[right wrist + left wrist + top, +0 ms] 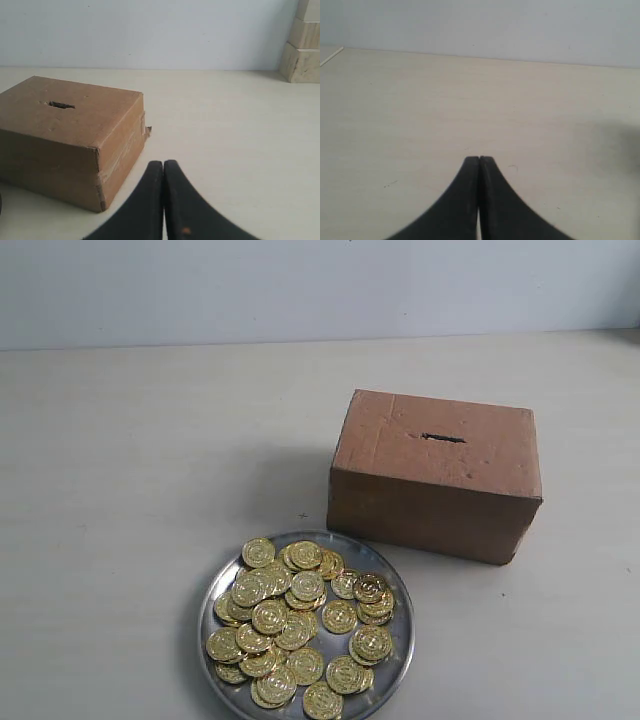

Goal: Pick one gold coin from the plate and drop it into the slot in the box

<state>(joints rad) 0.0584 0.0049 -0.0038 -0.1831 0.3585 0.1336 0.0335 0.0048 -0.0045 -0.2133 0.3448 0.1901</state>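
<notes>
Here, a round shiny silver plate (350, 546) sits on the pale table (130, 490), low in the exterior view. It holds a big heap of gold coins (300, 625), and many of them lie on top of each other. All the coins are on the plate.

Just behind the plate, a little to the right, stands the brown cardboard box (435, 485). The plate and the box are very close, but I cannot tell if they touch. The slot (443, 437) is a thin dark cut in the top face of the box.

The left gripper (479, 160) shows only in the left wrist view. Its two black fingers (462, 200) are pressed tight together, with bare table under and ahead of them.

The right gripper (163, 164) is pressed together too, tip against tip. In the right wrist view the box (65, 145) stands near it on the table, apart from the tips, and the slot (61, 105) shows on top. Far off by the wall (150, 30) sit some pale stacked blocks (302, 50).
</notes>
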